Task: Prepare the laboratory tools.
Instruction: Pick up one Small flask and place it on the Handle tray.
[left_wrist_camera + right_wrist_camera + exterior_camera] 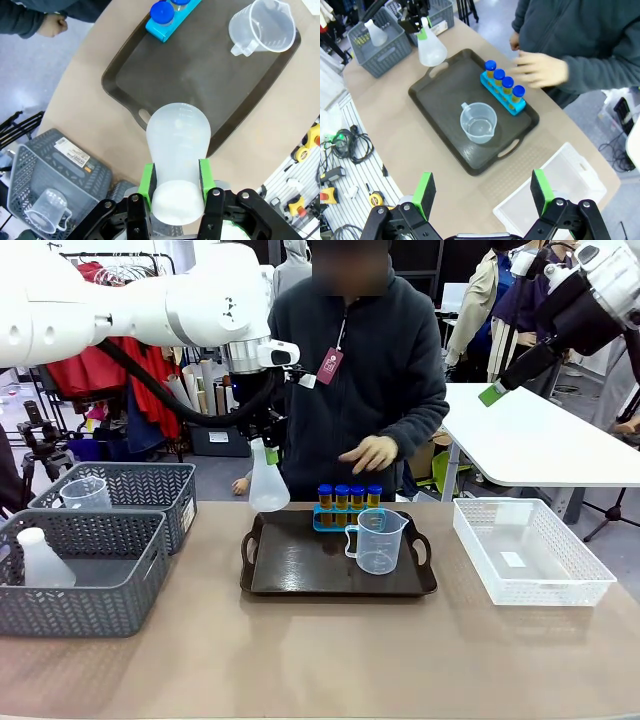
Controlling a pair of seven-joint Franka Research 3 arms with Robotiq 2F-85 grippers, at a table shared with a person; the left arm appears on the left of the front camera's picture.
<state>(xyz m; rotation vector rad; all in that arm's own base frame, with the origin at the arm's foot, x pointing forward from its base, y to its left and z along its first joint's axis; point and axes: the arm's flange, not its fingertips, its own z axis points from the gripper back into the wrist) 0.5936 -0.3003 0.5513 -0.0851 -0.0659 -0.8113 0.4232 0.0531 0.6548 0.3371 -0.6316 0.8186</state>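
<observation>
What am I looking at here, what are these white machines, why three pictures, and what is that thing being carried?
Two white robot arms work at a table across from a person. One picture looks across the table; the others come from cameras on each wrist. The left gripper is shut on a translucent conical flask, held above the edge of the dark tray. On the tray stand a clear beaker and a blue rack of four blue-capped tubes. The right gripper hangs open and empty, high above. Grey baskets and a white bin sit at the sides.
</observation>
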